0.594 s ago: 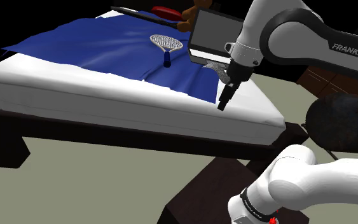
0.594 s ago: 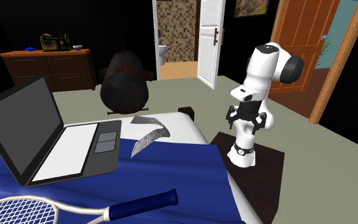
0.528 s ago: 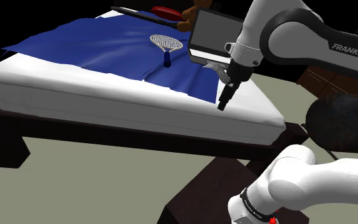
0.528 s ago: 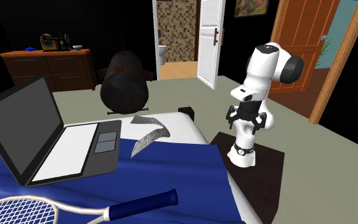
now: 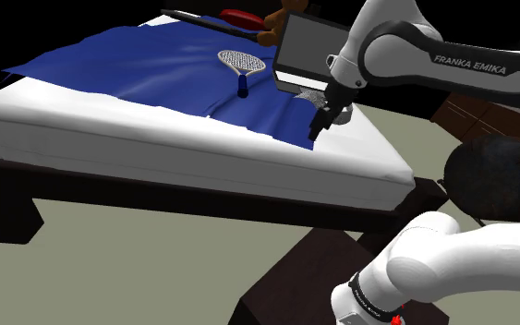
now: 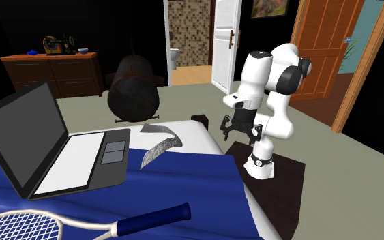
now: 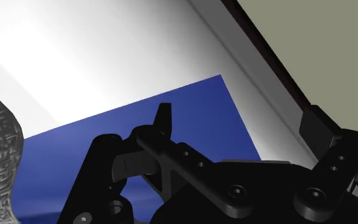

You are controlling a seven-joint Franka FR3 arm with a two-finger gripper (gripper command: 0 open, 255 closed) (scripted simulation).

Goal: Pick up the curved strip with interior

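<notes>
Where the blue blanket (image 5: pixel 138 65) ends on the white mattress (image 5: pixel 156 138), the strip (image 6: pixel 159 144) lies just beside the laptop (image 6: pixel 81 160), off its front corner. It is grey and rough-textured. Its broad, bowed end rests on the white and its narrow tip touches the blanket's edge.

The gripper (image 6: pixel 240 131) hangs from the bent white arm on the far side of the strip from the laptop, apart from the strip and holding nothing. Its black fingers (image 7: pixel 164 121) stand spread, and only blanket and mattress show between them. In the wrist view a corner of the grey strip sits off to the side of the fingers, outside their gap.

From the shoulder view the gripper points down at the blanket's edge just in front of the laptop, whose lid stands raised. A racket (image 5: pixel 241 63) lies on the blanket near the laptop, on the side away from the strip. A dark barrel (image 6: pixel 132 88) stands on the floor behind the laptop, with a wooden dresser (image 6: pixel 50 71) beside it.
</notes>
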